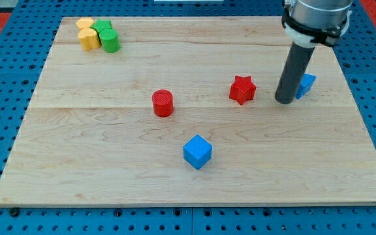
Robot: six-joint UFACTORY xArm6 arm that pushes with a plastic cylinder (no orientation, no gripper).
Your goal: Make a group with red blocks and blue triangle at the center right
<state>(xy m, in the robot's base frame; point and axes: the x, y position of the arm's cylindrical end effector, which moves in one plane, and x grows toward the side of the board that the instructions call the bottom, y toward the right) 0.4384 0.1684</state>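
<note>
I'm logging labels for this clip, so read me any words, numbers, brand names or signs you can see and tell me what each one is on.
None: no text, number, logo or sign can be read anywhere.
The light wooden board, red cylinder block, red star-shaped block, blue cube block, partly hidden blue block, yellow blocks and green blocks are all unmarked.
The dark rod ending in my tip is plain too.

High oblique view, whole board (194, 176)

My rod (291, 68) hides most of the blue triangle (307, 83); the arm's top is cropped.
</note>
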